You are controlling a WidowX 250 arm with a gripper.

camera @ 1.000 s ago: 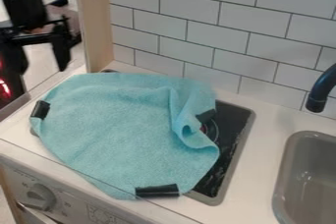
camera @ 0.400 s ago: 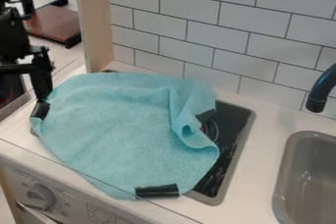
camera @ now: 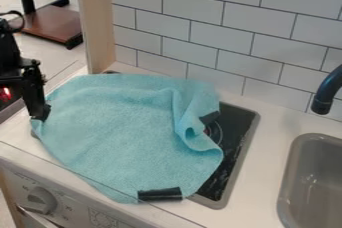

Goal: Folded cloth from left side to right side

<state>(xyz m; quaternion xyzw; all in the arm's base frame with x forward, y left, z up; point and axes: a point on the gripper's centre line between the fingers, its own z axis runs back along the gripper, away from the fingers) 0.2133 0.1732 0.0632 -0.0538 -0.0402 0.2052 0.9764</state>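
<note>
My gripper (camera: 32, 89) hangs at the left edge of the camera view, its lower end at the black tab on the left corner of the cloth. Whether the tab is held cannot be told. The light blue cloth (camera: 113, 132) lies spread over the left and middle of the stove top, with a raised fold along its right side. A black tab (camera: 159, 194) marks its front corner, and another (camera: 210, 118) shows at the fold.
Right of the cloth, part of the black stove plate (camera: 234, 142) is uncovered. A grey sink (camera: 320, 172) with a dark faucet (camera: 325, 92) stands at the right. Behind are a tiled wall (camera: 227, 27) and a wooden post (camera: 98, 22). A knob (camera: 41, 201) sits on the front panel.
The gripper has come down and turned from the upper left to the cloth's left corner, where it now covers most of the tab. The cloth lies as before.
</note>
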